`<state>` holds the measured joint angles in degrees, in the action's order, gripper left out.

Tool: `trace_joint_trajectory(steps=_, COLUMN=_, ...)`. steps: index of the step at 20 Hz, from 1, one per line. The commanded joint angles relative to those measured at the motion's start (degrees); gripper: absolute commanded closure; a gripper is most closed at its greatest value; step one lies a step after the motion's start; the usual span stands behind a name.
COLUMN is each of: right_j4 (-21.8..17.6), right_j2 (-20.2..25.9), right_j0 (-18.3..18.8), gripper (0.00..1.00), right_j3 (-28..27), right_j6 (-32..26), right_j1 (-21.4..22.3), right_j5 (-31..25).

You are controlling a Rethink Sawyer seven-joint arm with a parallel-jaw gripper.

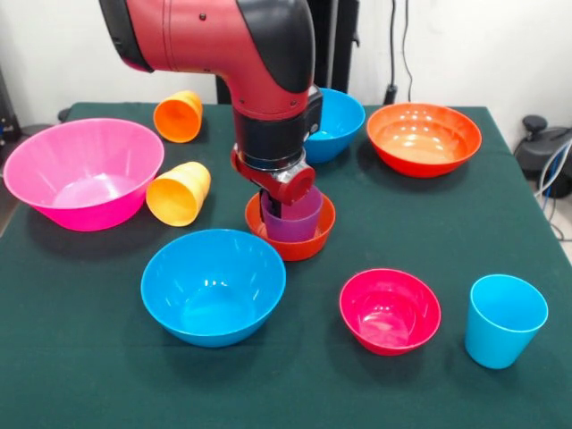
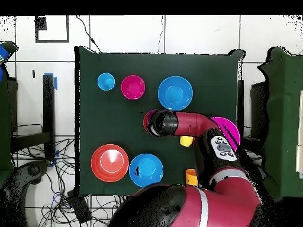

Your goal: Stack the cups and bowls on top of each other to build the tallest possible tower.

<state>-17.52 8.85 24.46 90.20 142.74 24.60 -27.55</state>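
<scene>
- Gripper [image 1: 288,198] sunk into the purple cup [image 1: 294,223], which sits upright in the small orange bowl [image 1: 290,241] directly beneath — hidden by the wrist, so impossible to say whether spread or pinching the cup wall.
- Best handled by a straight vertical move only; any sideways drag would likely tip the cup or skid the bowl across the bench [image 1: 89,357].
- Just beside the gripper, on the camera side: a medium blue bowl [image 1: 214,286] and the small magenta bowl [image 1: 390,311] — likely wide, steady bases for later layers.
- Yellow-orange cup [image 1: 179,193] on its side nearby; would need righting before stacking.
- Farther out: light blue cup [image 1: 504,320] upright, large pink bowl [image 1: 83,173], orange cup [image 1: 179,116] on its side.
- Behind the arm: second blue bowl [image 1: 334,123], wide orange-red bowl [image 1: 424,138].
- Tower barely begun.
</scene>
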Motion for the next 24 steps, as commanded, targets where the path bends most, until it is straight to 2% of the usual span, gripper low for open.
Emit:
trace_joint_trajectory(steps=1, right_j4=-5.4, right_j2=2.9, right_j0=1.3, gripper=1.00, right_j3=3.8, right_j6=-4.9, right_j1=-7.1, right_j5=5.5)
trace_joint_trajectory(steps=11, right_j4=-6.7, right_j2=1.9, right_j0=0.8, gripper=1.00, right_j3=3.1, right_j6=-4.4, right_j1=-8.0, right_j5=7.9)
trace_joint_trajectory(steps=12, right_j4=-7.6, right_j2=0.6, right_j0=-0.4, gripper=1.00, right_j3=2.7, right_j6=-3.5, right_j1=-7.8, right_j5=9.3)
trace_joint_trajectory(steps=14, right_j4=-6.7, right_j2=-1.7, right_j0=-2.3, gripper=1.00, right_j3=2.7, right_j6=0.7, right_j1=-7.8, right_j5=10.9)
trace_joint_trajectory(steps=15, right_j4=-6.3, right_j2=-2.9, right_j0=-3.2, gripper=0.00, right_j3=2.8, right_j6=2.8, right_j1=-7.8, right_j5=11.8)
trace_joint_trajectory(steps=18, right_j4=-3.5, right_j2=-1.9, right_j0=-2.3, gripper=0.00, right_j3=5.1, right_j6=3.6, right_j1=-7.7, right_j5=9.6)
trace_joint_trajectory(steps=24, right_j4=-2.9, right_j2=-1.6, right_j0=-1.9, gripper=0.00, right_j3=5.4, right_j6=2.5, right_j1=-7.4, right_j5=9.7)
